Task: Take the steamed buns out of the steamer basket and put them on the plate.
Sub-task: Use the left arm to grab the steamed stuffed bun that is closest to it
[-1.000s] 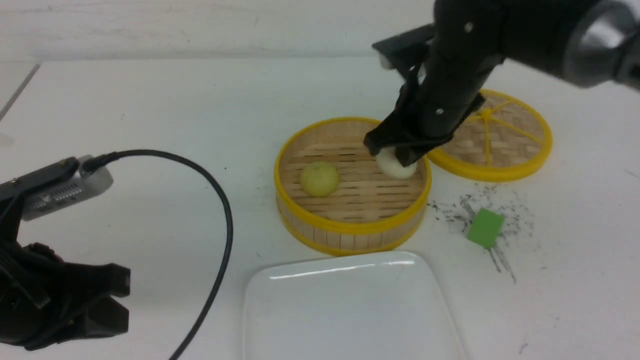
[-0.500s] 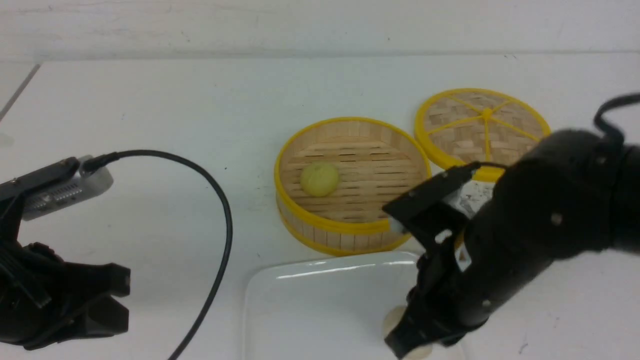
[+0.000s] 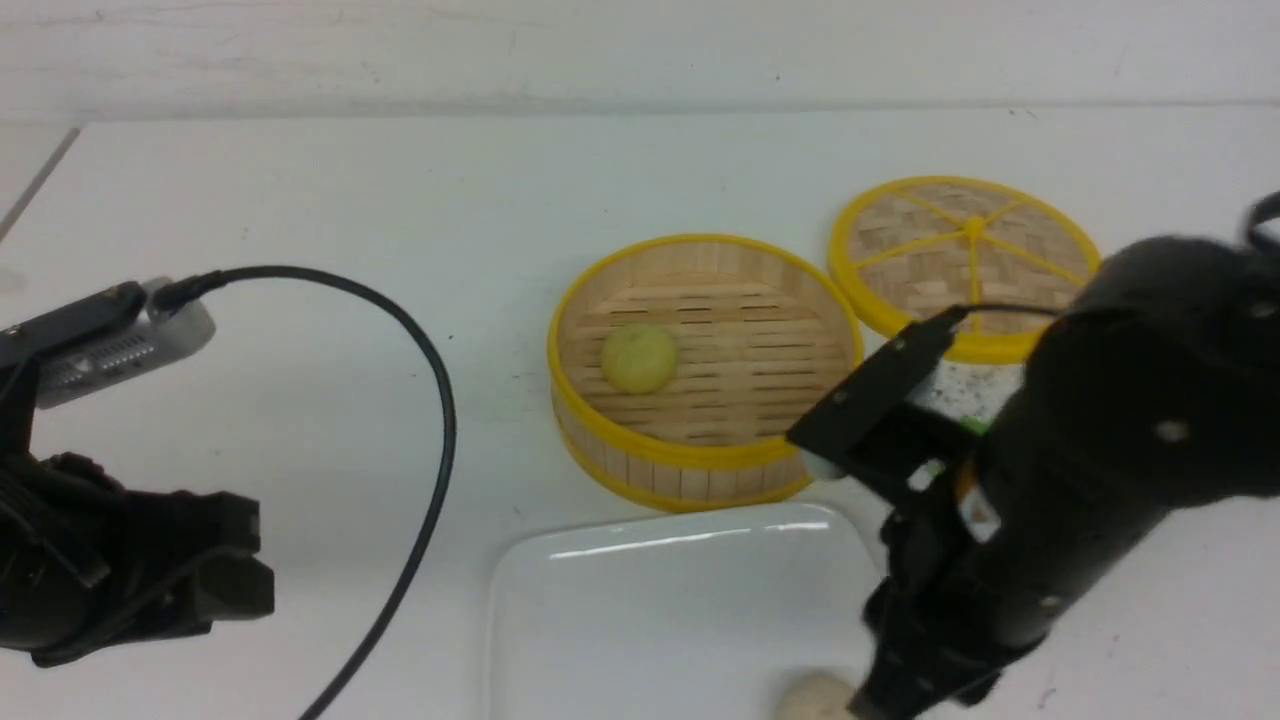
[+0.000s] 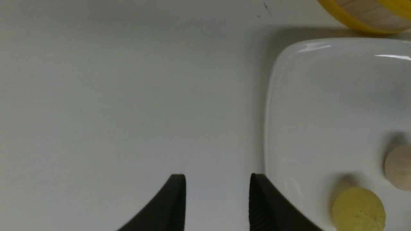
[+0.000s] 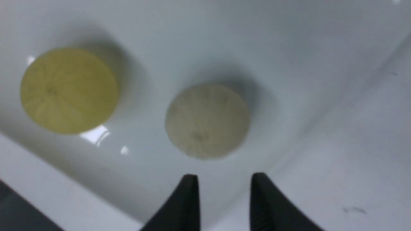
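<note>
Right gripper (image 5: 224,176): jaws parted with nothing between them; the tips hang low over the plate (image 3: 640,620), just short of the beige bun (image 5: 207,120).
Left gripper (image 4: 217,175): jaws apart and empty, above bare table (image 3: 300,200) beside the plate's edge.
Buns on the plate: the beige bun and a yellow bun (image 5: 69,89) rest near each other, not touching, on the glossy surface. Both wrist views show the pair; the front view catches only the beige one, at its lower border.
Bun in the steamer basket (image 3: 690,478): one pale yellow bun (image 3: 638,358) lies on the slatted floor, toward the basket's left side.
Step in hand (judged): release of the beige bun, with one bun left to fetch.
Doing it well: lift the right fingers straight up before swinging away — a sideways exit could nudge a round bun across the glaze. For the basket bun, descend from above, straddle the dome, close softly, and rise clear of the yellow rim before travelling.
Lid (image 3: 940,250): flat on the table behind and to the right of the basket.
Writing: none legible — a small pale sticker (image 3: 975,505) on the right arm is too blurred to read.
</note>
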Robot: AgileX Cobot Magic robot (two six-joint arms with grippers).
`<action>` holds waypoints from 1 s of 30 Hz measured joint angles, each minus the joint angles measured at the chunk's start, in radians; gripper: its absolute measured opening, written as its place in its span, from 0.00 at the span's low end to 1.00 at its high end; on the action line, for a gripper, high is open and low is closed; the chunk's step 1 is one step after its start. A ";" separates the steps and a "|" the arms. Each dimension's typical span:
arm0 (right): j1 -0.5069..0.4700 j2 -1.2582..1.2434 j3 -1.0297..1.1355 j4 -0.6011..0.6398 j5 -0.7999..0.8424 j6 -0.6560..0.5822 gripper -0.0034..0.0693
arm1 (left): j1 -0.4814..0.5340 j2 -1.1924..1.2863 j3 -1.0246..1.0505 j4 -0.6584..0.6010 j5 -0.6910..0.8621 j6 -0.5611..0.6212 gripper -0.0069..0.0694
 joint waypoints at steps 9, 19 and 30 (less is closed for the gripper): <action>0.000 -0.548 0.129 -0.189 0.131 0.146 0.03 | 0.000 0.044 -0.061 -0.064 0.019 -0.006 0.31; 0.000 -1.258 0.587 -0.238 -0.146 0.181 0.03 | -0.200 0.336 -0.233 -0.079 0.032 -0.062 0.09; 0.000 -1.457 0.657 -0.274 -0.242 0.223 0.03 | -0.555 0.680 -0.710 0.331 -0.053 -0.448 0.39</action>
